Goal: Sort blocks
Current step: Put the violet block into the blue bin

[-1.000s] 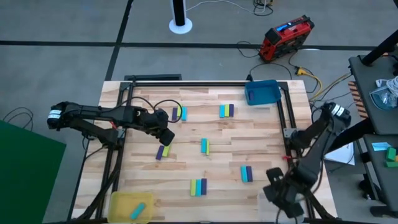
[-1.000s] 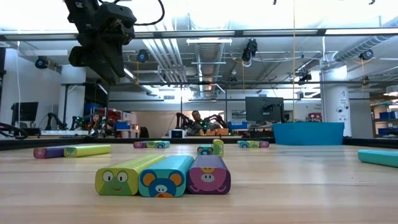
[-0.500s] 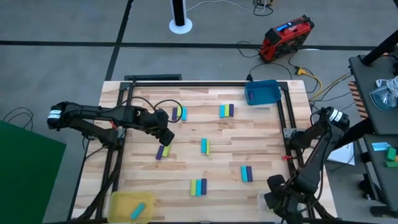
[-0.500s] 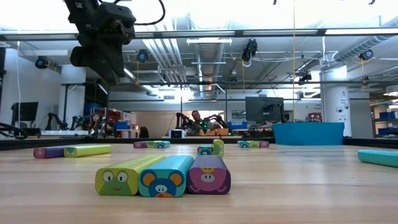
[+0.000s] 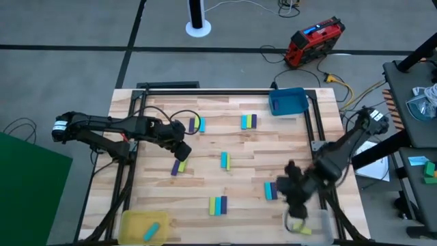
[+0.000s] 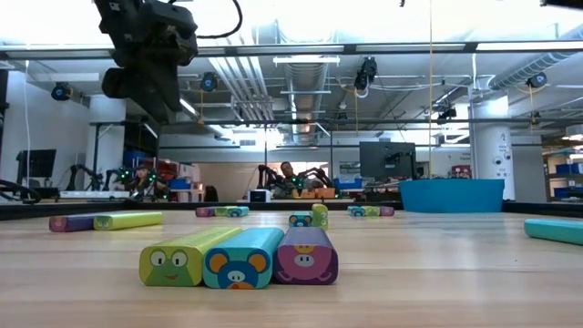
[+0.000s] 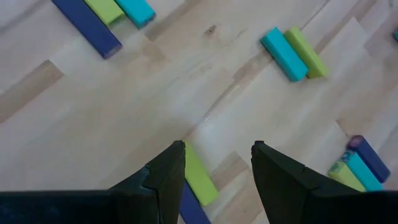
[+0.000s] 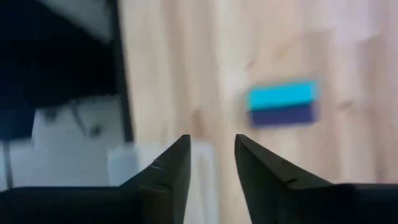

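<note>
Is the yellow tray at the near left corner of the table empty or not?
Not empty. In the high view the yellow tray holds one cyan block, lying slanted inside; no other block shows in it.

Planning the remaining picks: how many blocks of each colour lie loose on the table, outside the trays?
Cyan blocks: 5
Yellow-green blocks: 5
Purple blocks: 5
Total: 15

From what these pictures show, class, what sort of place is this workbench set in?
Probably a robotics lab or workshop. Beyond the wooden table the low view shows exposed ceiling ducts, a monitor and a seated person at benches, with more robot arms in the background.
</note>
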{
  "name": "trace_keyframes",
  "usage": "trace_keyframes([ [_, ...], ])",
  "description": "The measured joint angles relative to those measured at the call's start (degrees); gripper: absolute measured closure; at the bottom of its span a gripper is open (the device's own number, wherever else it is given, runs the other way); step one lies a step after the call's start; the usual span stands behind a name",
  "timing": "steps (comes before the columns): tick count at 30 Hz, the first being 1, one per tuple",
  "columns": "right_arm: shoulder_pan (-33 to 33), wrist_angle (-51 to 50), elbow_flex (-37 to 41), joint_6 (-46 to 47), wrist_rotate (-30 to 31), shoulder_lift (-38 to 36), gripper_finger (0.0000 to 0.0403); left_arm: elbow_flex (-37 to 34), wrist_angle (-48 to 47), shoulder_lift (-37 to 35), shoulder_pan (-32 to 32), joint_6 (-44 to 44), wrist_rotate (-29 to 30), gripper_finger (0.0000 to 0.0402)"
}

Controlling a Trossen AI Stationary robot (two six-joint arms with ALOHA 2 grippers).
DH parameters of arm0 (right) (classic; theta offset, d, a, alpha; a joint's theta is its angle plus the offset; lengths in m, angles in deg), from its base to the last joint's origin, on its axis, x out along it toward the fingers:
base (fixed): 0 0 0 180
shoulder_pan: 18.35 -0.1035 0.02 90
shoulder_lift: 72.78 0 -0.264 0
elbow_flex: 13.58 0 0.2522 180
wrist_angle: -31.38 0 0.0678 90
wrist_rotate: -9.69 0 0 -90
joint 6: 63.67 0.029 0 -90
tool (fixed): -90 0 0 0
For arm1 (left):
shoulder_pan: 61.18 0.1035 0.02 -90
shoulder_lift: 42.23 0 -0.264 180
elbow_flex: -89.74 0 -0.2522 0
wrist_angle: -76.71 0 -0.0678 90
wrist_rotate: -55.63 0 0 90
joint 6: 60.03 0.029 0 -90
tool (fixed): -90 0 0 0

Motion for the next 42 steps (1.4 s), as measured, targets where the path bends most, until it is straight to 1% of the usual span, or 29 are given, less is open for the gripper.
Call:
trace_keyframes([
  [2, 4.18, -0.04, 0.0, 0.04, 1.11, -0.92, 0.0309, 0.0, 0.0, 0.0, 0.0, -0.09, -0.96, 0.0239],
  [6, 12.81, 0.03, 0.0, 1.24, 1.11, -1.52, 0.0338, 0.04, -0.01, 0.0, 0.0, -0.66, -2.1, 0.0239],
  [10, 20.61, 1.93, 0.0, 1.9, 1.14, -1.38, 0.0358, 0.89, -0.21, 0.0, 0.0, -1.46, -2.8, 0.0239],
  [16, 29.96, 5.23, 0.0, 4.59, 1.67, -1.19, 0.0369, 4.41, -1.82, -0.01, -0.04, -1.68, -2.8, 0.0239],
  [19, 33.86, 7.94, 0.0, 2.48, 3.69, -1.25, 0.0369, 6.51, -2.24, -0.02, -0.04, -1.66, -2.82, 0.0239],
  [22, 37.58, 12.04, 0.19, -1.39, 4.03, -1.21, 0.0369, 8.61, -2.78, -0.02, -0.04, -1.68, -2.82, 0.0239],
  [27, 42.97, 18.49, 0.95, -6.11, 3.98, -1.19, 0.0369, 11.63, -4.93, -0.02, -0.07, -3.88, -2.82, 0.0239],
  [33, 48.55, 18.8, 1.89, -8.1, 3.73, -1.19, 0.0369, 12.72, -8.01, -0.02, -0.14, -9.64, -2.84, 0.0239],
  [37, 50.6, 18.74, 2.39, -8.23, 3.52, -1.18, 0.0369, 12.19, -8.29, -0.02, -0.36, -13.54, -3.14, 0.0239],
  [42, 51.56, 18.74, 2.43, -8.84, 3.44, -1.19, 0.0369, 10.78, -8.23, 0.0, -0.65, -17.86, -5.65, 0.0239],
])
